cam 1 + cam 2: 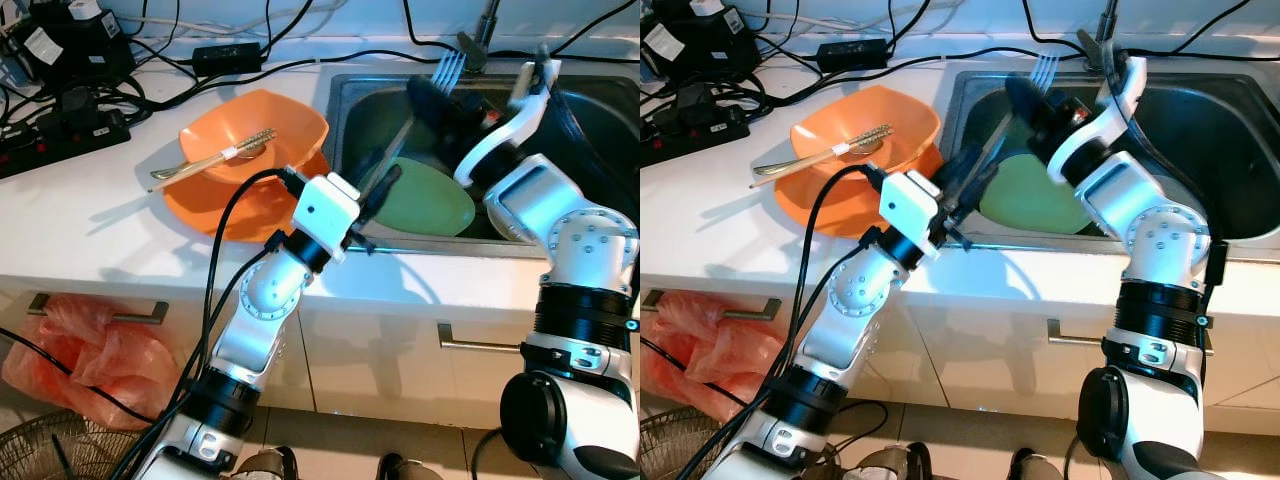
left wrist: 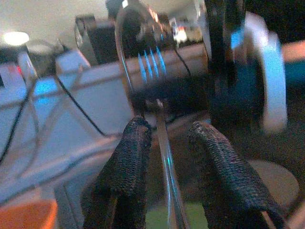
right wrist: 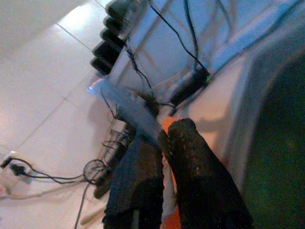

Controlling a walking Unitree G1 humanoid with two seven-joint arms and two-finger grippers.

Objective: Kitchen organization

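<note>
A metal fork (image 1: 447, 68) stands tines up over the sink (image 1: 345, 110). My right gripper (image 1: 430, 98) is shut on the fork just below the tines, which show blurred past its fingers (image 3: 138, 117). The fork's handle (image 2: 164, 157) runs down between the two fingers of my left gripper (image 2: 169, 129). That left gripper (image 1: 385, 172) is open at the sink's near left edge, one finger on each side of the handle. A green plate (image 1: 425, 200) lies in the sink under both grippers.
An orange bowl (image 1: 280, 125) holding chopsticks and a spoon (image 1: 210, 160) sits on an orange plate (image 1: 215, 210) left of the sink. Power strips and cables (image 1: 60, 130) crowd the back left of the counter. The faucet (image 1: 485, 30) stands behind the sink. A red bag (image 1: 80, 350) hangs from a cabinet handle under the counter.
</note>
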